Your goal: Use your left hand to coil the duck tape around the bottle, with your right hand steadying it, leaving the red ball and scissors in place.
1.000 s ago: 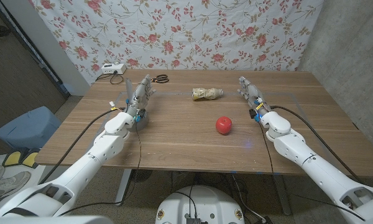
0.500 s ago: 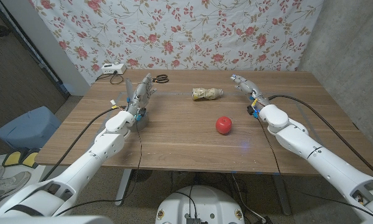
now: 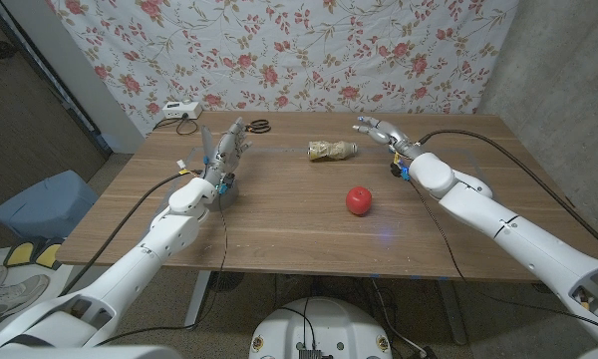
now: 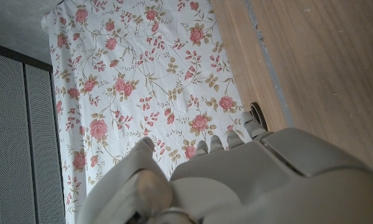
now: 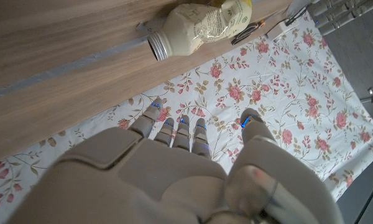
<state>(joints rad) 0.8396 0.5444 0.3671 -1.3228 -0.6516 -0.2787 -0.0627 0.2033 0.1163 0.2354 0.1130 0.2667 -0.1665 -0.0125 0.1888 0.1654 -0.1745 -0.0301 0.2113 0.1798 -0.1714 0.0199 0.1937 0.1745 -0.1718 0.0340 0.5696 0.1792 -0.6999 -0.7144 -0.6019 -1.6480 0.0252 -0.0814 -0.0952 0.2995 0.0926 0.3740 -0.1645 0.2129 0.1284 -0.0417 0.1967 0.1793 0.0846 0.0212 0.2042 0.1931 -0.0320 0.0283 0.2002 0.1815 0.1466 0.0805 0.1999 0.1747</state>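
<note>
Here the bottle (image 3: pixel 332 150) lies on its side on the bench (image 3: pixel 299 214), cap end toward my right robot hand (image 3: pixel 376 130), which is nearer, spread and empty; my left robot hand (image 3: pixel 225 152) stands open, farther off.

**Legible text: none**

No words, brand names, numbers or signs can be read in the head view or in either wrist view. The bottle (image 3: pixel 332 150) carries a pale yellowish label; in the right wrist view the label (image 5: pixel 206 21) shows a dark mottled print, but it is crumpled and too blurred to make out any letters. The white box (image 3: pixel 176 110) at the table's far left corner bears no marking that can be resolved. The cloth (image 3: pixel 309 50) behind the table has a rose pattern only, without lettering.
</note>
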